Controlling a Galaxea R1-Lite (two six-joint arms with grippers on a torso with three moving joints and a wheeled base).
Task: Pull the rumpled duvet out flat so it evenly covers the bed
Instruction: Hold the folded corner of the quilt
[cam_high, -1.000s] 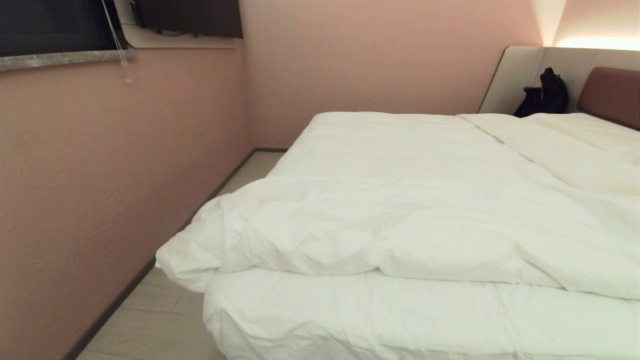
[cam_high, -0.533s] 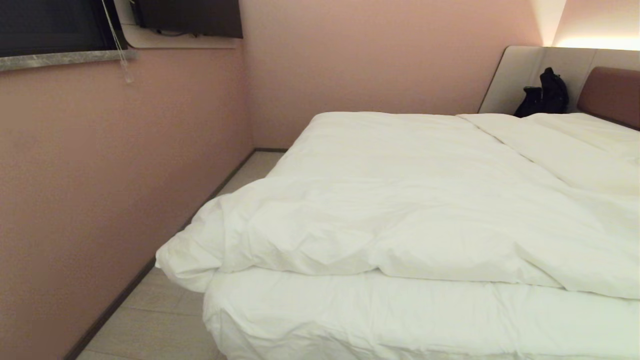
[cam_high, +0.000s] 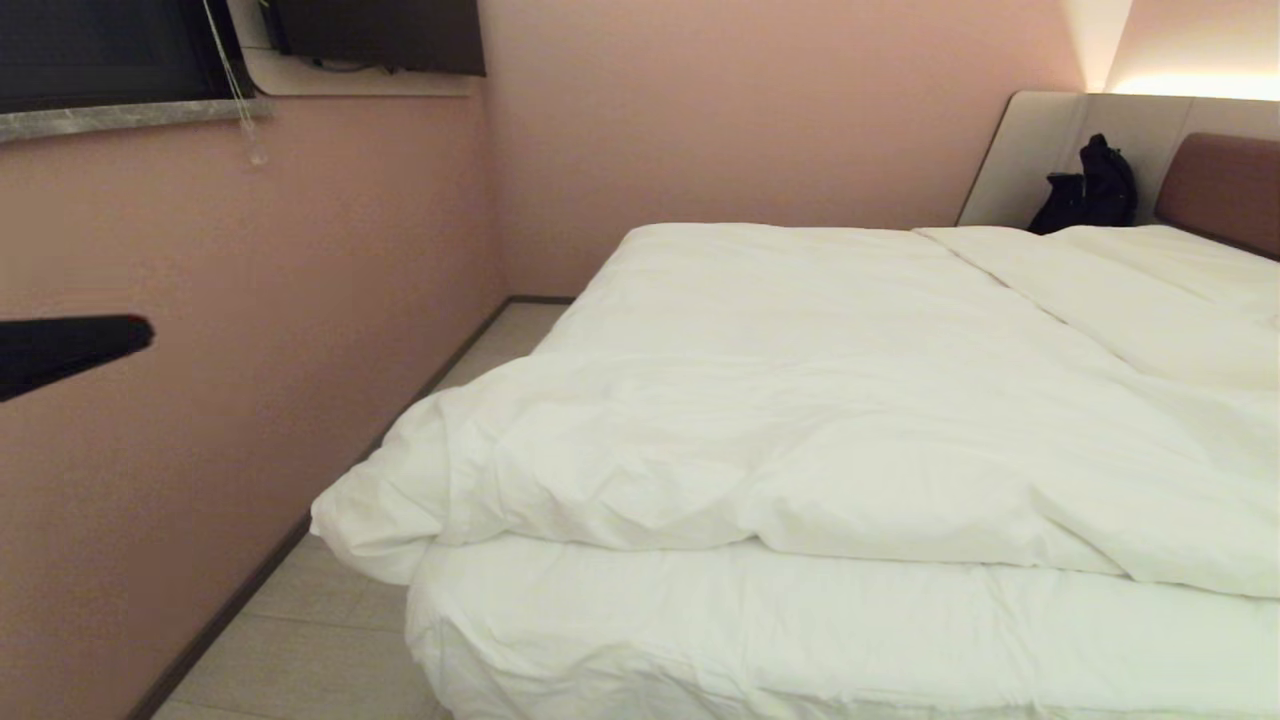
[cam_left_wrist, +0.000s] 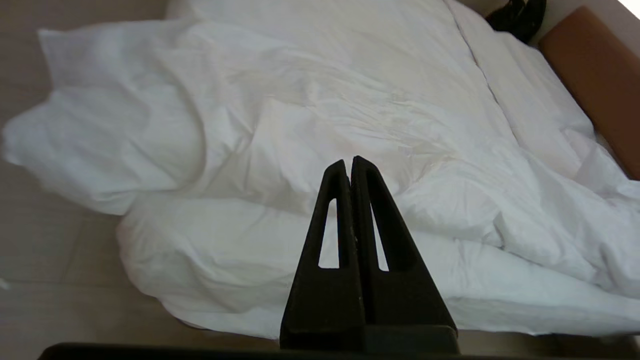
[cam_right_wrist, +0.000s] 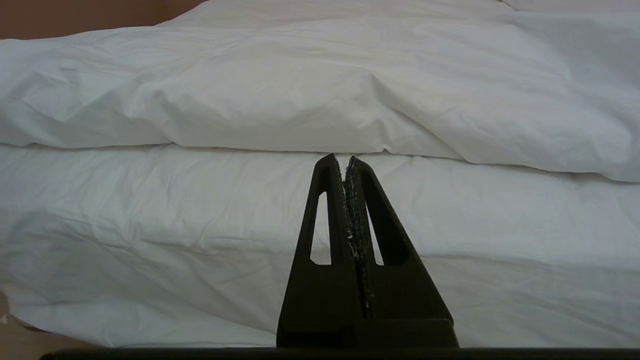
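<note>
The white puffy duvet (cam_high: 800, 440) lies rumpled on the bed, its near edge bunched in a thick fold short of the foot end, one corner (cam_high: 365, 520) drooping off the side by the wall. Beneath the fold a creased white layer (cam_high: 800, 620) covers the foot of the bed. My left gripper (cam_high: 145, 333) pokes in at the left edge, high and well away from the duvet, fingers pressed together, empty. In the left wrist view it (cam_left_wrist: 349, 162) points over the bunched duvet (cam_left_wrist: 310, 110). My right gripper (cam_right_wrist: 341, 160) is shut and empty, level with the fold (cam_right_wrist: 300, 100) at the foot end.
A pink wall (cam_high: 200, 400) runs close along the bed's left side, leaving a narrow strip of pale floor (cam_high: 330, 640). White bedding lies at the head, before the reddish-brown headboard (cam_high: 1215, 190). A black bag (cam_high: 1090, 190) leans on the grey surround.
The tip of my left gripper has come into the head view at the left edge, where no arm showed before. Duvet and bed look the same.
</note>
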